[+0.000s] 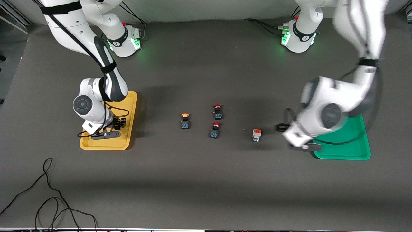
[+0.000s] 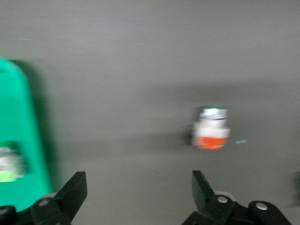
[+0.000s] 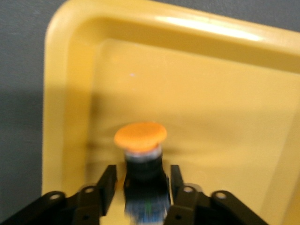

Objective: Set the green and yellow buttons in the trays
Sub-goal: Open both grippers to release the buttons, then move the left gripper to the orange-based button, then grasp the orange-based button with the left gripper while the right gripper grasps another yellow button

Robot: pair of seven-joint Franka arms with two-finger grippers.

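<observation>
Your right gripper (image 3: 140, 190) lets go of the light, rigid yellow button (image 3: 140, 140) in the yellow tray (image 3: 225, 89); the left gripper's (image 2: 136, 197) fingers are apart near the orange-block button (image 2: 211, 129).

The left arm (image 1: 341, 109) blurs, hiding much of the green tray (image 1: 357, 151) (its contents unseen).
</observation>
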